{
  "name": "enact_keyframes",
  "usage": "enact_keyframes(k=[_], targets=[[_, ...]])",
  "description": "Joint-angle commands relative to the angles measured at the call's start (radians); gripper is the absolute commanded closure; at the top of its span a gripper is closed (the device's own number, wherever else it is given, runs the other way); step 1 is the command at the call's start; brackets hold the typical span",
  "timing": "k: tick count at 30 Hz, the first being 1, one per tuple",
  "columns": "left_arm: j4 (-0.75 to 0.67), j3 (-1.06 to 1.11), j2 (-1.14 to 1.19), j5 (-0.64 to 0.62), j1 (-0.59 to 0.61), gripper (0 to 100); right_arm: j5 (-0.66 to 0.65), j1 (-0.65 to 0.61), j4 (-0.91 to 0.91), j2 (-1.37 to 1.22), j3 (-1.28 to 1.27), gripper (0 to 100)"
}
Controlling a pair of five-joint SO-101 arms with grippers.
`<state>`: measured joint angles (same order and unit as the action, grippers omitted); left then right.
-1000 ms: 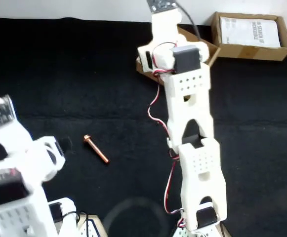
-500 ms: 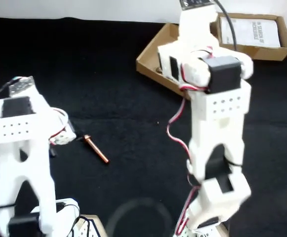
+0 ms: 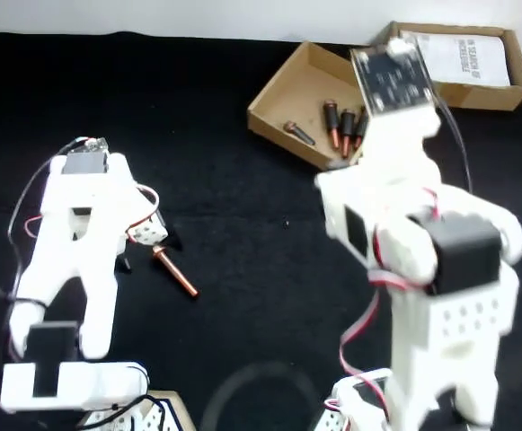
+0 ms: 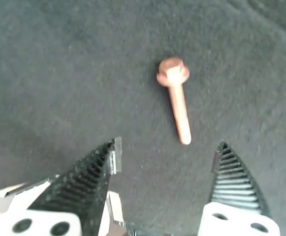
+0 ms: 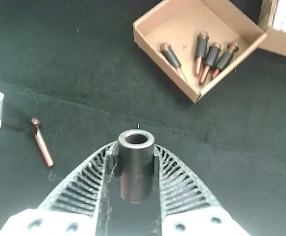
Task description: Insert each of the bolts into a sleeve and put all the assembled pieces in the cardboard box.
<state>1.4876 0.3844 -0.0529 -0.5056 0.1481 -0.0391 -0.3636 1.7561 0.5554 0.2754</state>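
The loose bolt (image 4: 174,103) lies left of the middle of the table (image 3: 243,206), under the left gripper (image 4: 168,145), its jaws wide open; the right gripper (image 5: 136,152) is clamped on a sleeve (image 5: 136,172). It looks like the pick-up for the last pairing: drop, pinch the shank, then line it up with the sleeve's bore before going to the box (image 3: 287,85) by the far edge.

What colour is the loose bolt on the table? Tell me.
Copper-coloured; the bolt shows clearest in the left wrist view.
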Motion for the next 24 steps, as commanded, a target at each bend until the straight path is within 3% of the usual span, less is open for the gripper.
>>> enact_keyframes(k=[1, 15, 18, 22, 24], targets=[[-0.051, -0.038, 0.064, -0.008, -0.012, 71, 0.003, 0.007, 0.004, 0.150, -0.119, 99.2], [-0.153, -0.039, 0.219, -0.075, -0.013, 71, 0.002, 0.010, 0.002, 0.478, -0.420, 99.2], [-0.207, -0.039, 0.243, -0.121, -0.013, 79, 0.000, 0.012, 0.002, 0.506, -0.426, 99.2], [-0.301, -0.039, 0.280, -0.120, -0.013, 100, 0.000, 0.012, 0.002, 0.529, -0.426, 99.2], [-0.325, -0.039, 0.300, -0.120, -0.013, 97, 0.000, 0.012, 0.004, 0.541, -0.426, 99.2]])
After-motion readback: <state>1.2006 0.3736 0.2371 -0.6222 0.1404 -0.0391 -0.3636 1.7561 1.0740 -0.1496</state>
